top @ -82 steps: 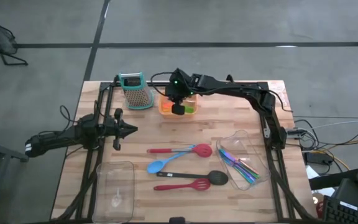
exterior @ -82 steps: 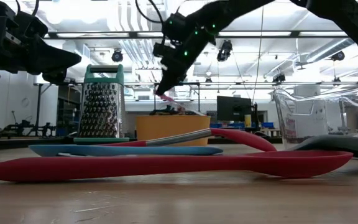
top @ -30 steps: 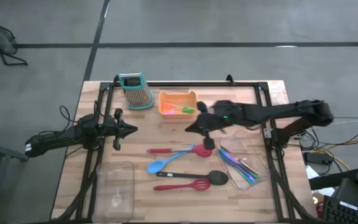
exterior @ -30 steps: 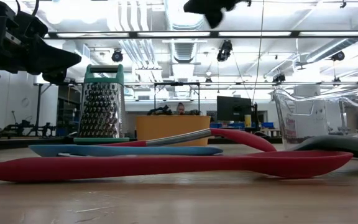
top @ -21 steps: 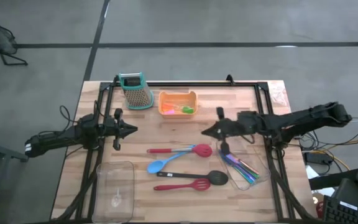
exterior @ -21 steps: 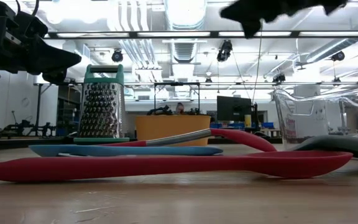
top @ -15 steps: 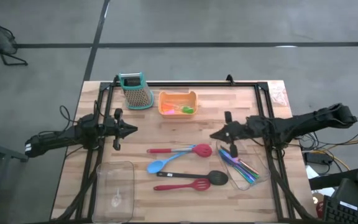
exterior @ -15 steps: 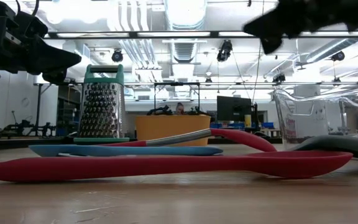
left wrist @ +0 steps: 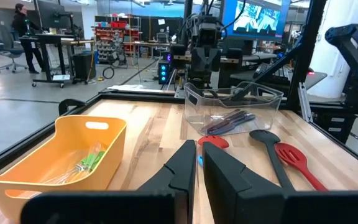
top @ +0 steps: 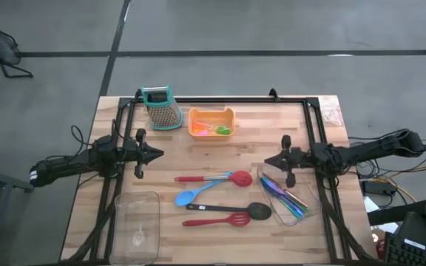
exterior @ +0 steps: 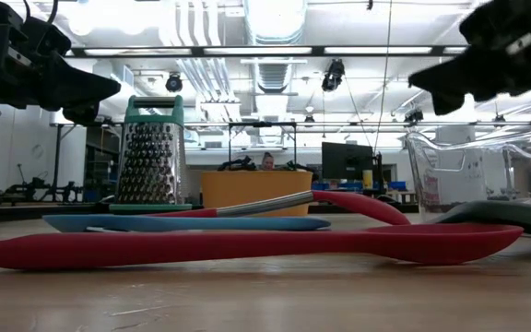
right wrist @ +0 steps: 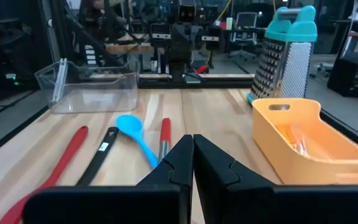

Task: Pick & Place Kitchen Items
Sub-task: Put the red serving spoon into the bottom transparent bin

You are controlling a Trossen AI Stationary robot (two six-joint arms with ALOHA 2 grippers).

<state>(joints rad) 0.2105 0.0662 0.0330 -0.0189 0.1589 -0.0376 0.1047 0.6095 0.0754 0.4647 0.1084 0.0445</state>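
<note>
Four long-handled utensils lie flat on the table's middle: a red spoon (top: 214,178), a blue spoon (top: 193,194), a black spoon (top: 231,210) and a red slotted spatula (top: 217,220). Thin blue-handled cutlery (top: 285,198) lies in the clear bin (top: 302,177) at the right. Small green and pink pieces (top: 219,130) lie in the orange tray (top: 211,122). My left gripper (top: 157,154) hovers level at the table's left, shut and holding nothing. At the right, beside the bin's far end, my right gripper (top: 266,161) is also level, shut and without a load.
A teal-topped metal box grater (top: 162,108) stands at the far left, next to the tray. A second clear bin (top: 137,225) sits at the near left. A black frame (top: 220,99) runs along the table's far and side edges.
My right gripper has drawn back from over the table's middle toward the right edge, tipping to level, shut all the while. The utensils, tray and bins lie as before.
</note>
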